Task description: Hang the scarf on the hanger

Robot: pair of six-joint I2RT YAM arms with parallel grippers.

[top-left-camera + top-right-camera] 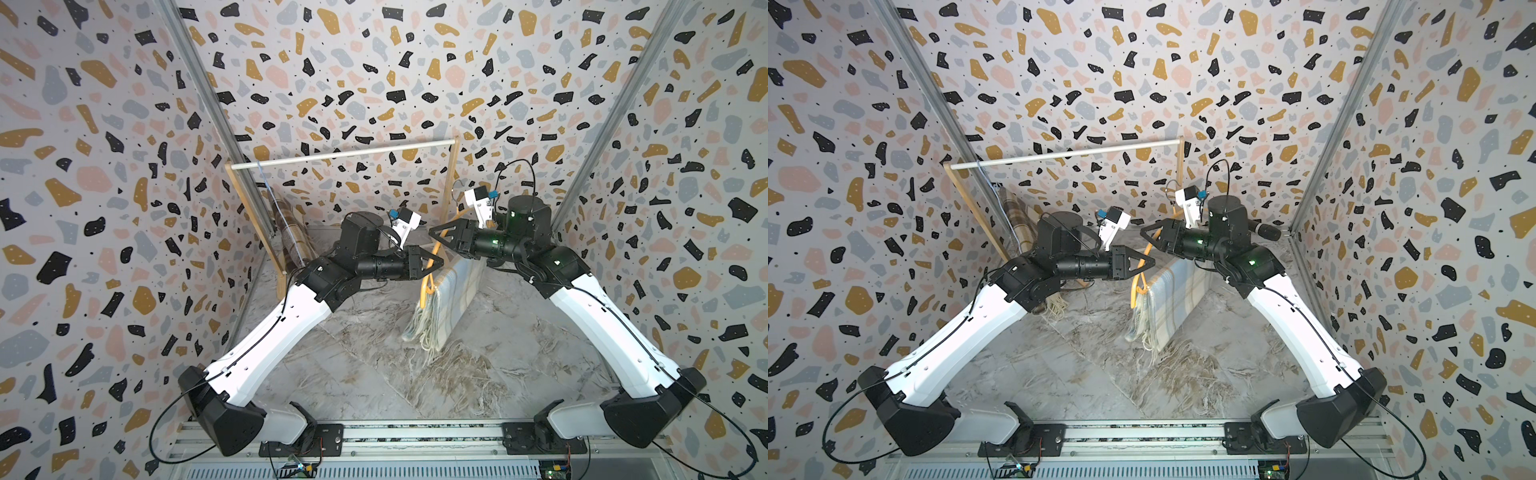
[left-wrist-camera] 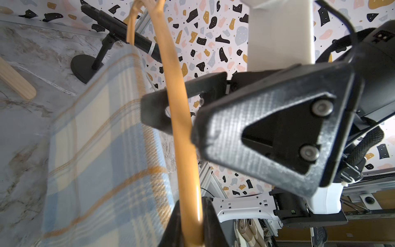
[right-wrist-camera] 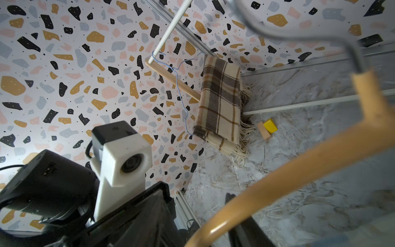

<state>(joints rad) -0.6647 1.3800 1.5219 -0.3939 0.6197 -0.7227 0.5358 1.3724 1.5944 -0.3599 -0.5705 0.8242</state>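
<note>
Top views: marble tabletop [image 1: 374,374] fills the lower middle of frame; wooden rack [image 1: 340,153] with a white rod stands at the back, just above centre. Both arms come in from the bottom corners and meet at frame centre. Blue plaid scarf [image 1: 453,299] is draped over the orange hanger [image 1: 426,289] just right of centre, fringe hanging toward the tabletop, well below the rod. Brown plaid scarf [image 3: 220,102] hangs on a blue wire hanger [image 3: 179,85] hooked on the rod's left end. Left gripper [image 1: 438,263] pinches the orange hanger's arm, fingers pressed onto it at the bottom edge of the left wrist view. Right gripper [image 1: 432,232] is spread, one finger on either side of the hanger arm with a gap showing. Small yellow block [image 3: 270,125] lies on the tabletop, right of centre in the right wrist view
</note>
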